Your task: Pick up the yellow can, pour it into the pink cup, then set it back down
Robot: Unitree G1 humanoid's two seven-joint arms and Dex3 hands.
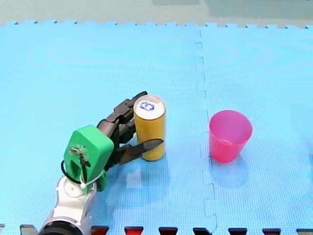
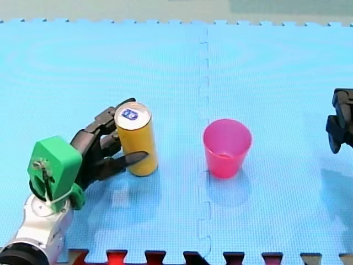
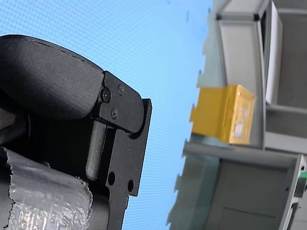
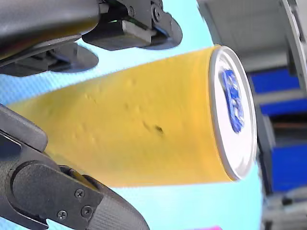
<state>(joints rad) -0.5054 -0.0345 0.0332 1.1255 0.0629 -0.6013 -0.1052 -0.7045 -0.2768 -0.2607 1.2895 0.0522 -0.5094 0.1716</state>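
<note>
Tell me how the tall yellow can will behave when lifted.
The tall yellow metal can is narrow and tall, so it probably tips easily. Its smooth wall may slip in the left robot hand. Dimpled sides suggest thin, dentable metal. The right robot hand hangs far right.

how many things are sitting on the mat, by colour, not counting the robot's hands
yellow: 1, the yellow can, upright, with the left hand closed around it
pink: 1, the pink cup, upright and apart from the can
total: 2
The right hand is at the right side of the mat, away from both.
</note>
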